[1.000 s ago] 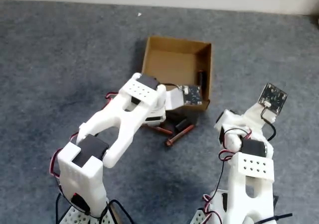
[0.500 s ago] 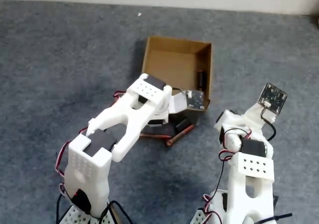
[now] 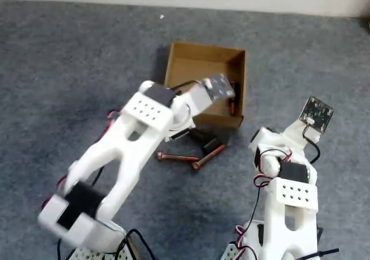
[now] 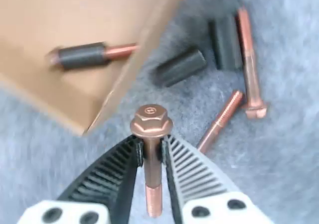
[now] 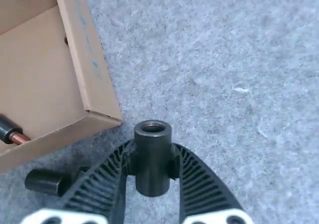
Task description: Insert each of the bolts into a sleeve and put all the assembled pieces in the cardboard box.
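**A:** What's where?

**B:** On the grey carpet (image 3: 69, 69), the cardboard box (image 3: 240, 89) holds one assembled piece (image 4: 84, 55). Beside the box, the right gripper (image 5: 152, 155) pinches a sleeve (image 5: 152, 134) between its fingers (image 5: 197, 184). The left gripper (image 4: 152, 145) pinches a bolt (image 4: 151, 124).

**A:** Risk?

**B:** Likely misalignment: the bolt's tip could catch the sleeve's rim and twist loose.

Nothing legible is showing anywhere; only faint blue marks (image 5: 94, 64) are sitting on the cardboard box (image 5: 75, 30) wall just beyond the right gripper (image 5: 151, 158), too small to read.
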